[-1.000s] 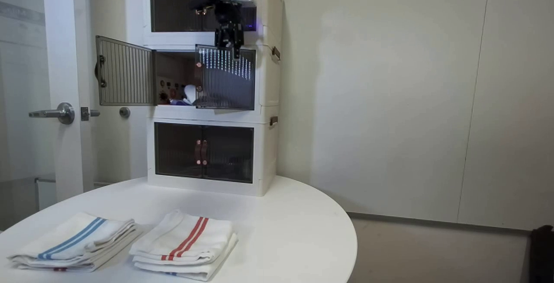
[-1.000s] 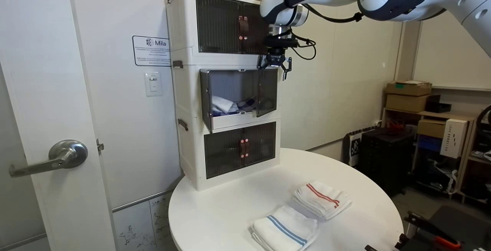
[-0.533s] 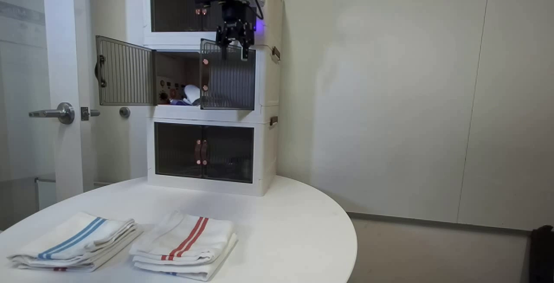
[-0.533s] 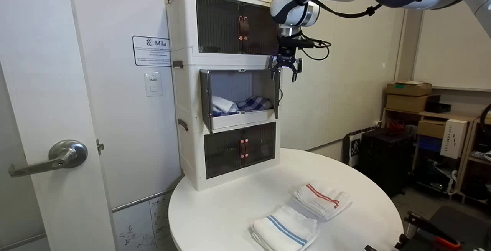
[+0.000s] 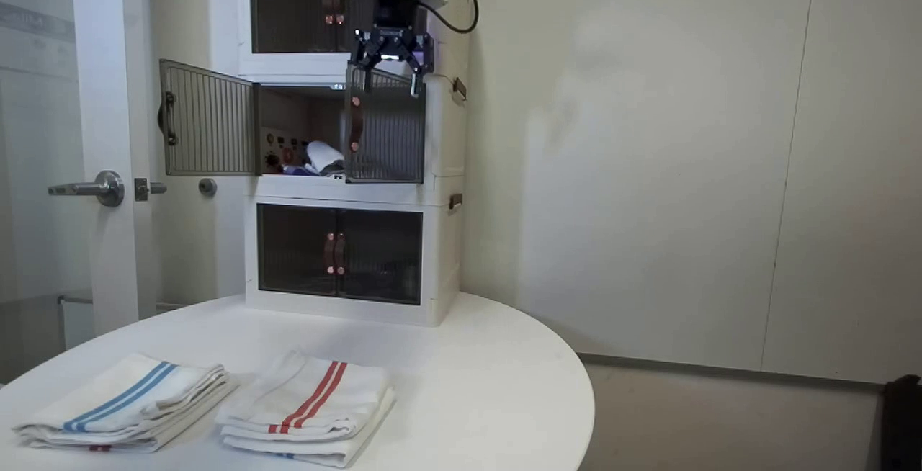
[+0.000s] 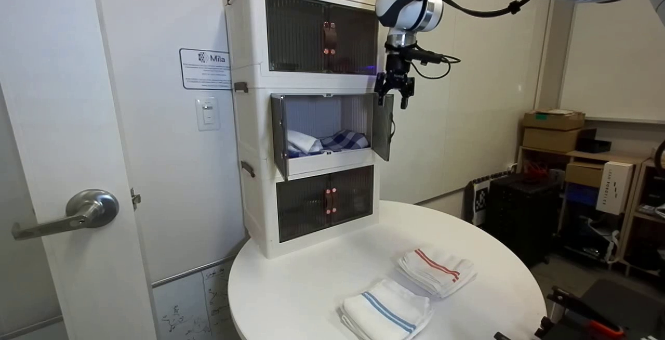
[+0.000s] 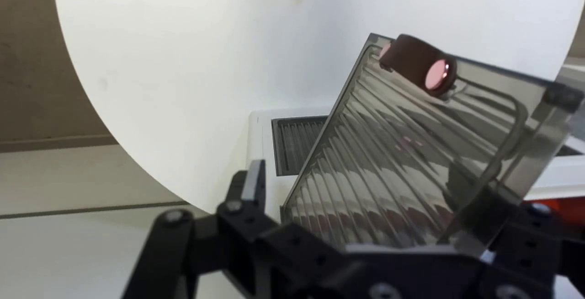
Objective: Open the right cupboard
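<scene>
The middle cabinet's right door point(image 5: 385, 132) is a smoky ribbed panel, swung outward. It also stands open in an exterior view point(image 6: 383, 132) and slants across the wrist view point(image 7: 388, 143). Its brown strap handle point(image 7: 413, 63) is near its free edge; nothing holds it. The left door point(image 5: 209, 122) is wide open. My gripper point(image 5: 391, 86) points down at the right door's top edge, and also shows in an exterior view point(image 6: 393, 103). Its fingers are spread, with the door panel between them in the wrist view point(image 7: 374, 203). Whether a finger touches the door I cannot tell.
White and blue checked cloths point(image 6: 343, 141) lie inside the middle cabinet. The cabinets above point(image 6: 322, 33) and below point(image 6: 324, 202) are shut. Two folded towels, blue-striped point(image 6: 387, 309) and red-striped point(image 6: 436, 271), lie on the round white table point(image 6: 291, 288). A wall stands beside the stack.
The right door has swung further outward, showing more of the inside. My gripper has moved with it, away from the opening, and has turned.
</scene>
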`<state>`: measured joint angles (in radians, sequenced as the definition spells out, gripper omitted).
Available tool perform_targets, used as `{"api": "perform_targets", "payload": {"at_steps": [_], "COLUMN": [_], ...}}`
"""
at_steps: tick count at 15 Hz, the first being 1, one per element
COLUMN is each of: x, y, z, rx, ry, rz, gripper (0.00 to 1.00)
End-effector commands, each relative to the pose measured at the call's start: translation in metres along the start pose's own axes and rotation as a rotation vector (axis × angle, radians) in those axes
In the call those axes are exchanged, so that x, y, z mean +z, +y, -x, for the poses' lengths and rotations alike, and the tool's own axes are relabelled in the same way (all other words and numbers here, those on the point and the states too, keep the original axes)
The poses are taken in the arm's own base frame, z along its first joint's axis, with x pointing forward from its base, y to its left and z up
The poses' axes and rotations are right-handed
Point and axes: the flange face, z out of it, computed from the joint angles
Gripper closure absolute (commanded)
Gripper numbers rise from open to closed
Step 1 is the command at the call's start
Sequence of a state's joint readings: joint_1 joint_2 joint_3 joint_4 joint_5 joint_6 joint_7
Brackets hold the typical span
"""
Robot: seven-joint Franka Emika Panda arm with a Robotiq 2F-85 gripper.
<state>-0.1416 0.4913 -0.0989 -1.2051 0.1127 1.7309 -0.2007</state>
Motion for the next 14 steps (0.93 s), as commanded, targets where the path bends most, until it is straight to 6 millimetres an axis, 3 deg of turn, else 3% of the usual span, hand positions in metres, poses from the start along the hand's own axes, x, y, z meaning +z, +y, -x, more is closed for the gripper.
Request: {"api": "perform_targets", "payload": {"at_steps": [1, 9, 14], "x": [-0.012, -0.022, -0.041], "y": [0.021, 0.097, 0.108], "z": [0.014, 0.034, 0.040], "rx": [-0.179, -0.325, -0.379], "ry": [-0.060, -0.140, -0.108], "rz": [-0.013, 0.045, 0.047], "gripper": [0.00, 0.00, 0.00]}}
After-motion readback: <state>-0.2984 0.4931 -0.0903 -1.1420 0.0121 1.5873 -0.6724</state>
